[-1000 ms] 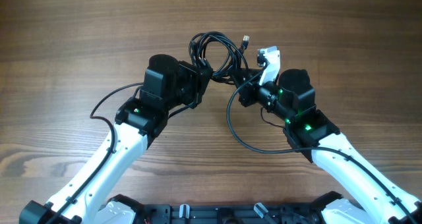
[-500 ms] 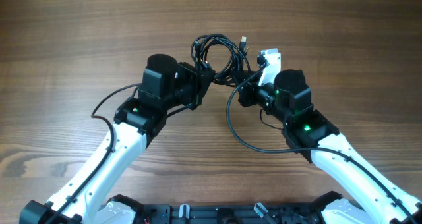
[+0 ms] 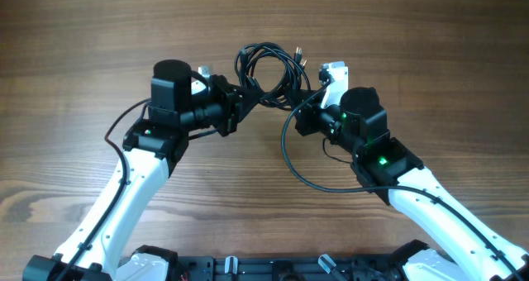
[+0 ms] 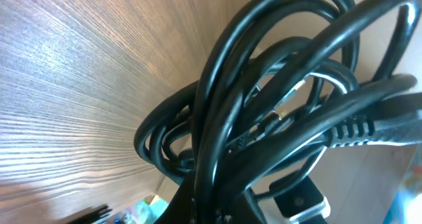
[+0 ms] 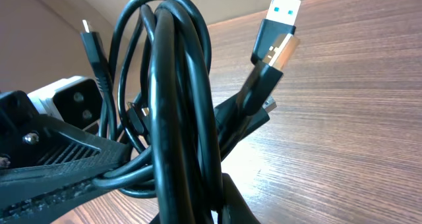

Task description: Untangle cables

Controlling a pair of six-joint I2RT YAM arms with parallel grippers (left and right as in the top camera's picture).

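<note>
A bundle of black cables (image 3: 269, 66) hangs between my two grippers above the wooden table (image 3: 430, 50). My left gripper (image 3: 240, 95) is shut on the left side of the bundle; several loops fill the left wrist view (image 4: 277, 105). My right gripper (image 3: 302, 99) is shut on the right side; the loops rise in front of the right wrist camera (image 5: 178, 105), with a silver USB plug (image 5: 277, 39) sticking up. A small plug (image 3: 297, 53) points away at the top. My right arm's own camera cable (image 3: 293, 161) trails in a long arc toward the near side.
The white camera module (image 3: 333, 71) of the right arm sits beside the bundle. Both white arms reach in from the near edge. Thin black wires (image 3: 120, 132) run along the left arm.
The left arm has swung left and rotated its wrist, pulling the left side of the bundle. The bundle shifted slightly left. The right arm has barely moved.
</note>
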